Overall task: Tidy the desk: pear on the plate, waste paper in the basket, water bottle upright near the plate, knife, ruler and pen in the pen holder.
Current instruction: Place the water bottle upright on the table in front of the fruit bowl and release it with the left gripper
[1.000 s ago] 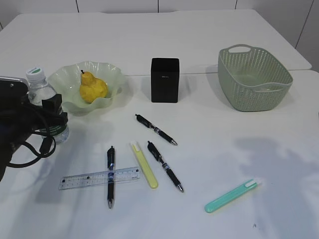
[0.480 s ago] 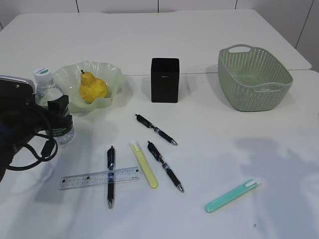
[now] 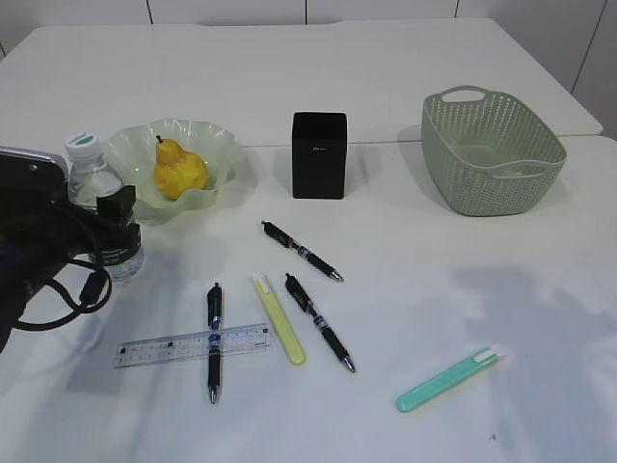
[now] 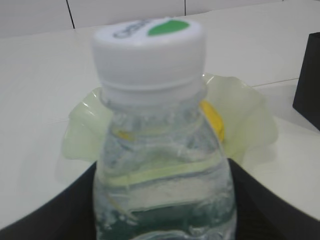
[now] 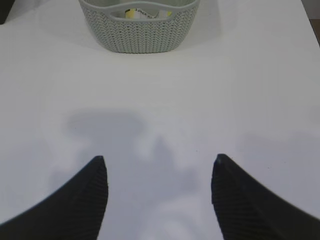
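Note:
The water bottle (image 3: pixel 93 183) stands upright on the desk (image 3: pixel 415 289), just left of the plate (image 3: pixel 218 141), which holds the pear (image 3: pixel 178 172). My left gripper (image 3: pixel 112 231) has the bottle (image 4: pixel 162 150) between its black fingers (image 4: pixel 47 210), and no gap shows on either side. The waste paper (image 5: pixel 142 13) lies inside the basket (image 3: pixel 482 188). The ruler (image 3: pixel 193 344), three pens (image 3: pixel 301 251) (image 3: pixel 318 321) (image 3: pixel 214 340), a yellow knife (image 3: pixel 279 318) and a teal knife (image 3: pixel 448 379) lie on the desk in front of the pen holder (image 3: pixel 319 154). My right gripper (image 5: pixel 160 162) hangs open over bare desk.
One pen lies across the ruler. The basket (image 5: pixel 140 35) sits straight ahead of the right gripper. My left arm's black cables (image 3: pixel 48 280) crowd the desk's left edge.
The bottle moved right toward the plate with the left gripper, and has stood still for the last half second. The right side looks unchanged.

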Robot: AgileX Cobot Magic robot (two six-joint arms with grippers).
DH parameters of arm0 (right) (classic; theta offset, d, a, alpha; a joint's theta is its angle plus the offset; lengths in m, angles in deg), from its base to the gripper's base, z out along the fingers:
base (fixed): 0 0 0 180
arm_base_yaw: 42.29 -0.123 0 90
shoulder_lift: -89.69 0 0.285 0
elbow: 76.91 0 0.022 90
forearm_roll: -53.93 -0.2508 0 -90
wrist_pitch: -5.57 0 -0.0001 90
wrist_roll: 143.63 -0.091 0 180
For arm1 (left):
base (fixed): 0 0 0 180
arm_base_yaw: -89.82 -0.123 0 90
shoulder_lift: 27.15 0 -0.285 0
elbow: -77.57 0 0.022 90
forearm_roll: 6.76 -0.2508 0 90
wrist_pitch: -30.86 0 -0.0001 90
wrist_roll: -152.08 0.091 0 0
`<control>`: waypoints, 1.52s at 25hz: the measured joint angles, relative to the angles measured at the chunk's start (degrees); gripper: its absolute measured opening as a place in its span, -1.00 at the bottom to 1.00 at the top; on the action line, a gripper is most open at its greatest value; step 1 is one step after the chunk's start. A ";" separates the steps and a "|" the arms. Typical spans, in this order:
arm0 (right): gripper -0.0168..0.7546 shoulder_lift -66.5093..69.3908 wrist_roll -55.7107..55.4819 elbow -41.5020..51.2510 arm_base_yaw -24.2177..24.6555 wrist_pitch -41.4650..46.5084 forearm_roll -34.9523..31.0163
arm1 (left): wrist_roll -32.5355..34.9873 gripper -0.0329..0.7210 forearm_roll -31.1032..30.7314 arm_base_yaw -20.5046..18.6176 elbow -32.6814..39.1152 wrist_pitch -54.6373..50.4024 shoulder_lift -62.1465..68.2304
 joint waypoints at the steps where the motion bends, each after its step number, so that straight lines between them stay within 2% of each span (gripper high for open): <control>1: 0.37 0.00 0.00 0.00 0.00 0.00 -0.01 | 0.00 0.31 0.00 0.00 0.00 0.00 0.04; 5: 0.37 0.00 0.00 0.00 0.00 0.00 0.07 | 0.00 0.39 0.78 0.00 0.00 0.00 0.04; 21: 0.37 0.00 0.00 0.00 0.00 -0.01 0.20 | 0.00 0.40 1.99 0.00 0.00 -0.08 0.04; 24: 0.37 0.00 0.00 0.00 0.00 -0.11 0.20 | -0.70 0.49 1.99 0.00 0.00 -0.08 0.04; 29: 0.37 0.00 0.00 0.00 0.00 -0.11 0.20 | -1.35 0.74 2.38 0.00 0.00 -0.32 0.04; 38: 0.37 0.00 0.00 0.00 0.00 -0.12 0.20 | -1.35 0.76 2.38 0.00 0.00 -0.70 -2.12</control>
